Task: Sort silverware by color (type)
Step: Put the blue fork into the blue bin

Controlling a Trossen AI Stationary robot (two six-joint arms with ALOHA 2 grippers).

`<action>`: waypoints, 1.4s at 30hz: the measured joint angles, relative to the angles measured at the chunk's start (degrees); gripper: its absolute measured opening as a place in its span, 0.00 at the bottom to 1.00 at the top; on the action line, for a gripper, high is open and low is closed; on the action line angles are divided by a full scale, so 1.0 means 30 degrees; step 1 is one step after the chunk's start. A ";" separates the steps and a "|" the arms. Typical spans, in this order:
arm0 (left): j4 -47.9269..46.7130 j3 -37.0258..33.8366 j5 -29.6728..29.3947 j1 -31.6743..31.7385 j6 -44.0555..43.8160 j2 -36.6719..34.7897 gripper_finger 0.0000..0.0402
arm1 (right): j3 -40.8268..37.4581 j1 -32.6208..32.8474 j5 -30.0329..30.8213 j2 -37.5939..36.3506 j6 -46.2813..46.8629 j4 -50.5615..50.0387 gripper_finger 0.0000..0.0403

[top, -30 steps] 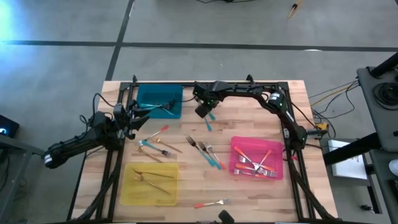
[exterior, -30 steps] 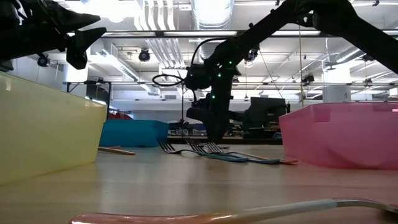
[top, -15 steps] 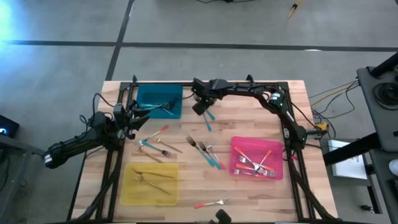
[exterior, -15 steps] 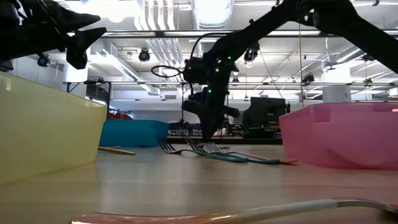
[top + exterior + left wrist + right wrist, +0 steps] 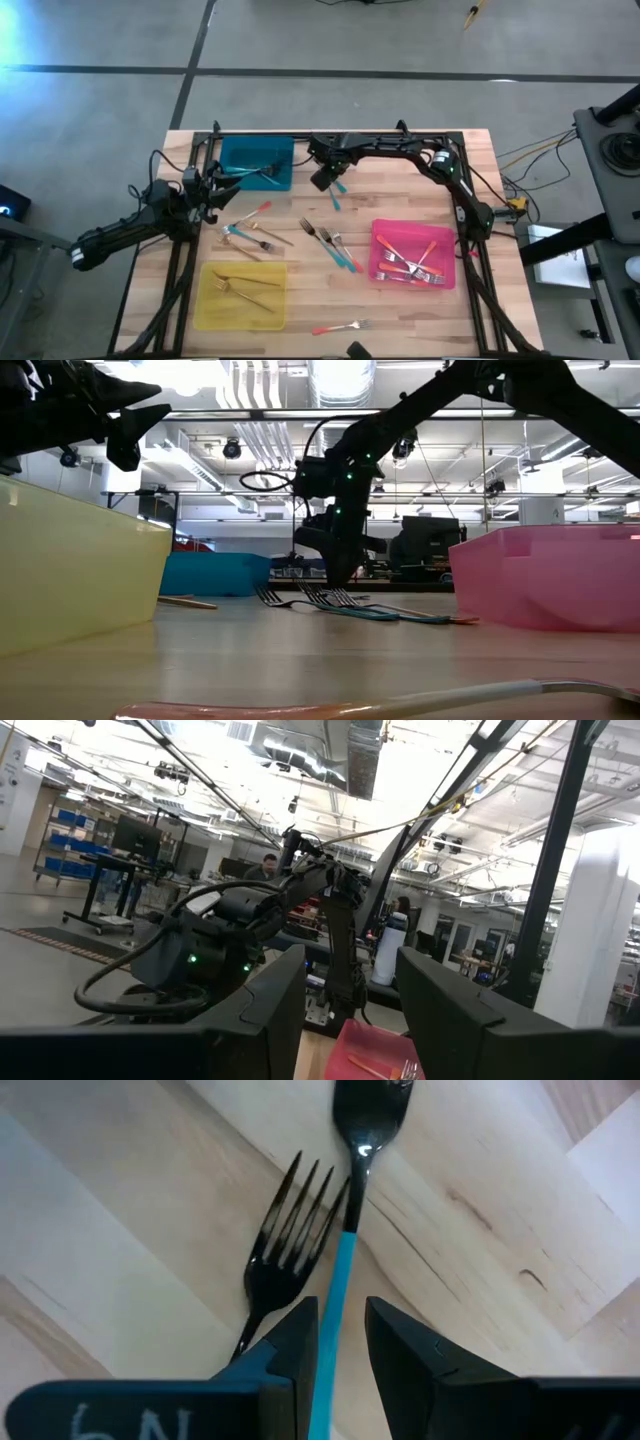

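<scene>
While the right gripper (image 5: 327, 178) hangs over the far middle of the wooden table (image 5: 300, 290), just beside the teal tray (image 5: 256, 162), its fingers (image 5: 405, 1365) are part open around a teal-handled piece (image 5: 340, 1230). The wrist view shows a rounded, spoon-like dark head at its end, lying on the boards. Right next to it there is a dark fork head (image 5: 288, 1240), and that one is lying on the wood too; its handle runs behind the finger.

Over at the left edge, the left gripper (image 5: 213, 186) is parked in the air with its jaws spread and nothing between them. Its camera looks out into the room rather than at the table.

As for the rest of the silverware: loose forks (image 5: 330, 243) lie in a bunch mid-table, another scatter (image 5: 250, 232) sits nearer the left arm, and one coral-handled fork (image 5: 341, 327) lies alone at the near edge. The pink tray (image 5: 414, 253) has a pile of coral-handled ones, the yellow tray (image 5: 241, 295) holds a couple of gold ones, and the teal tray has at least one piece.

From table height, the yellow tray wall (image 5: 70, 570) and pink tray wall (image 5: 545, 585) block whatever's inside, and the nearest fork is just a blurry streak.
</scene>
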 joint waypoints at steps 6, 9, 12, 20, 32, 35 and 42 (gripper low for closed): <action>0.0000 0.0003 0.0000 0.0000 -0.0004 0.0004 0.35 | -0.0225 0.0019 -0.0070 0.0045 0.0006 0.0034 0.20; 0.0001 0.0001 0.0000 0.0000 -0.0001 0.0001 0.35 | -0.0710 0.0029 -0.0062 0.0109 0.0006 0.0228 0.20; 0.0000 0.0000 -0.0006 0.0000 0.0000 0.0001 0.35 | -0.1029 0.0029 -0.0057 0.0174 0.0006 0.0280 0.20; 0.0006 0.0001 -0.0001 0.0000 -0.0001 0.0000 0.35 | -0.1042 0.0029 -0.0153 0.0226 -0.0266 0.0782 0.06; -0.0006 0.0006 0.0000 0.0000 -0.0006 0.0000 0.35 | -0.1137 -0.0163 0.0290 -0.0306 -0.0380 0.3711 0.03; 0.0000 0.0004 0.0000 0.0000 0.0000 0.0005 0.35 | -0.1118 -0.0169 0.0178 -0.0723 -0.0404 0.6285 0.03; -0.0001 0.0004 0.0000 0.0000 -0.0006 0.0003 0.35 | -0.1100 0.0131 0.0076 -0.0963 -0.0458 1.1702 0.03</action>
